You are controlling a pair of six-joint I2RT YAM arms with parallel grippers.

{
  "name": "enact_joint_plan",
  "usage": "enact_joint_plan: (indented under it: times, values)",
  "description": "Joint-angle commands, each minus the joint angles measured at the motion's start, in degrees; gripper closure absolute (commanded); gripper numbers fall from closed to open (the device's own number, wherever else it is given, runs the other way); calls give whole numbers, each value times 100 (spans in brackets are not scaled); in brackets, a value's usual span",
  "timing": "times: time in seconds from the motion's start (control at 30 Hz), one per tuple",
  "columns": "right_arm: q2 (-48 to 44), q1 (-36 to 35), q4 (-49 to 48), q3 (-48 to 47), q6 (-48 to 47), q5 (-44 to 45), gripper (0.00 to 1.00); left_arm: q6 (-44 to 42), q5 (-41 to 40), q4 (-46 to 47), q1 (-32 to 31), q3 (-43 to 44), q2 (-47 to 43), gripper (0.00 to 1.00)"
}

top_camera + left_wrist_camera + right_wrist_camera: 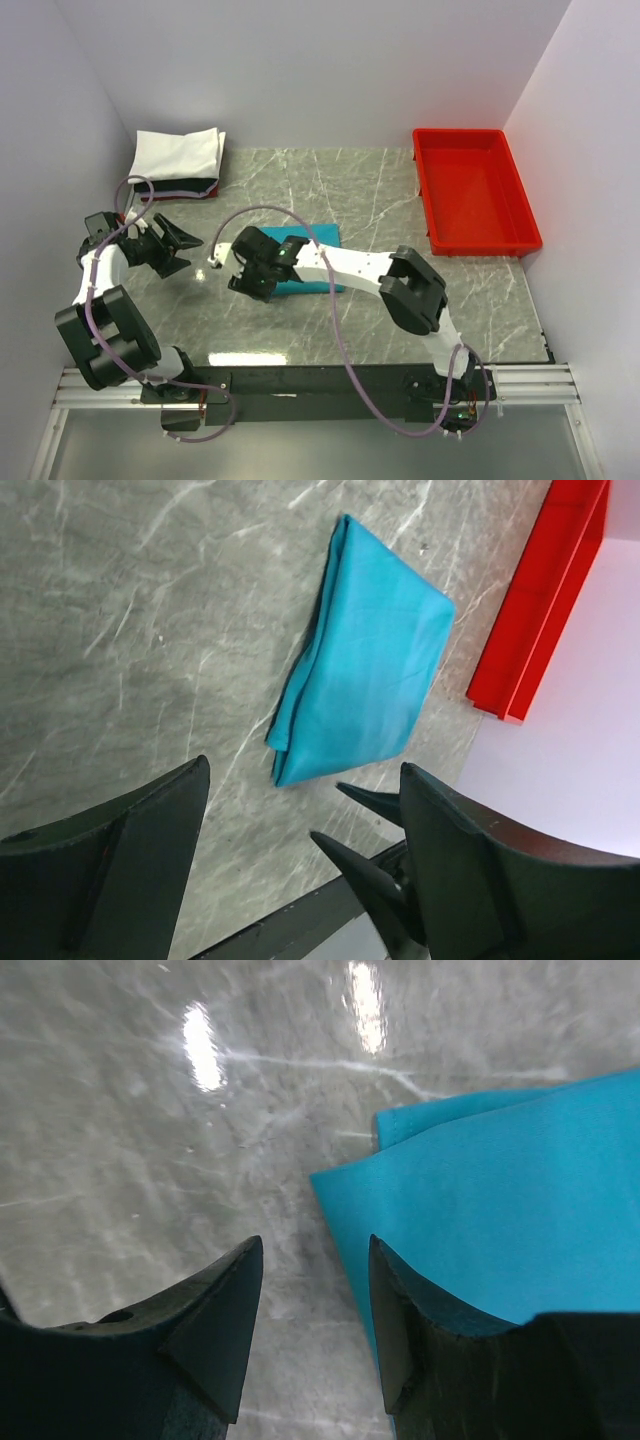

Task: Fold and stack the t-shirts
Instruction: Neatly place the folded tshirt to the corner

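Observation:
A folded teal-blue t-shirt [322,240] lies mid-table, partly under my right arm; it also shows in the left wrist view [365,655] and the right wrist view [500,1190]. My right gripper [250,282] is open at the shirt's left edge; in its own view [315,1250] one finger overlaps the cloth's edge and the other is over bare table. My left gripper [185,250] is open and empty, left of the shirt [305,780]. A folded white t-shirt [180,152] tops a stack with dark and red cloth [175,191] at the back left.
A red plastic tray [475,190] stands at the back right, with nothing showing in it; its corner shows in the left wrist view [545,590]. White walls enclose the grey marble table [370,190]. The table's dark front edge [290,925] is well in front of the left gripper.

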State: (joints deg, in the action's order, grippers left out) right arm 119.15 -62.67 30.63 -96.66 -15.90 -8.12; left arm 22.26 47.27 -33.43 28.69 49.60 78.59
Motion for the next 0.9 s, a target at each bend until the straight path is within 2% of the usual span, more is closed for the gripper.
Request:
enact_joint_plan:
  times: [0.0, 0.53, 0.63, 0.77, 0.8, 0.87]
  values:
    - [90, -78, -57, -99, -71, 355, 47, -169, -130, -111, 23, -47, -116, 18]
    - [688, -272, -698, 173, -299, 557, 50, -134, -130, 47, 23, -179, -37, 17]
    - [767, -254, -821, 314, -317, 645, 60, -108, -112, 91, 14, -249, 7, 17]
    - [452, -149, -997, 552, -343, 593, 95, 111, 28, 363, -29, -460, 122, 16]
    - [390, -131, -1015, 569, -361, 584, 100, 164, 98, 529, -73, -495, 165, 17]
    - [215, -78, -1050, 605, -396, 531, 100, 348, 212, 714, -240, -539, 288, 16]
